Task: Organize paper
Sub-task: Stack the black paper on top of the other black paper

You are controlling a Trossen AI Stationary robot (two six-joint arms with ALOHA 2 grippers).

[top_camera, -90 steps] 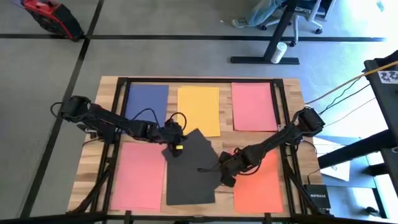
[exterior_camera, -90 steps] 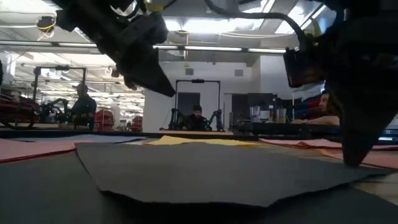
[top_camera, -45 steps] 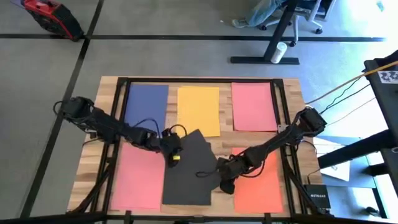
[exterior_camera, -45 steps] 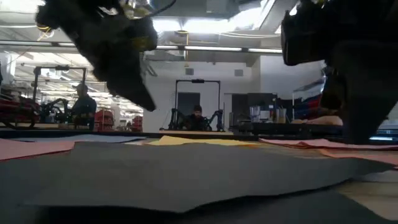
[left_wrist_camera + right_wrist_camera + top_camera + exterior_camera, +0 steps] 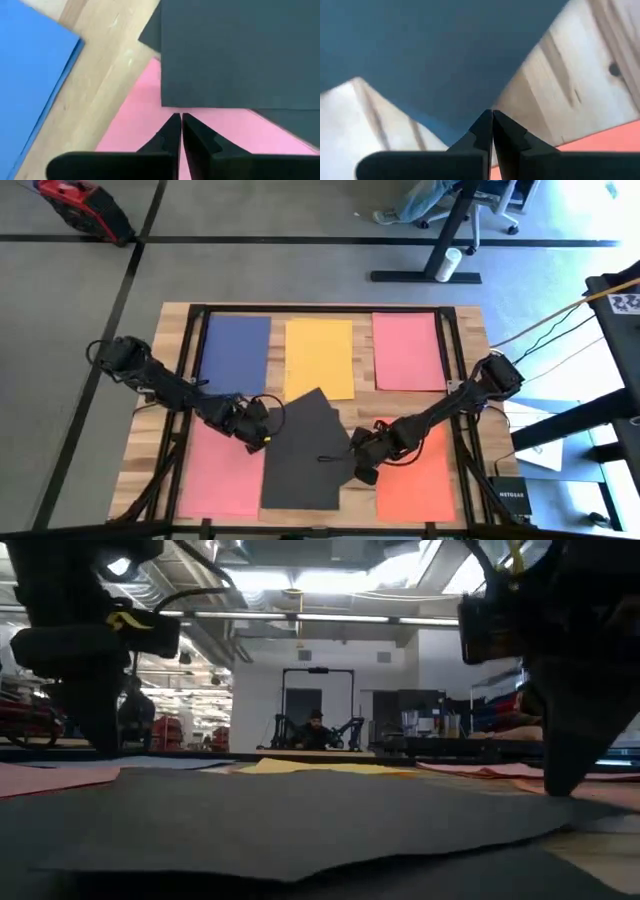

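The left pincer (image 5: 262, 436), fingers pressed together, has slid off the black sheet (image 5: 308, 452); the right pincer (image 5: 362, 472), fingers together too, presses its far edge.

Overhead view: even, bright lighting, soft shadows. Low view: ceiling strip lights (image 5: 300, 582) glare (arms silhouetted), near black sheet (image 5: 300, 820) out of focus. Right wrist view blurred.

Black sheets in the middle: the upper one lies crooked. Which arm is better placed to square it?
Probably the left. The left gripper, jaws shut, sits at the tilted black sheet's left edge over the pink sheet. The right gripper is at its lower right corner.
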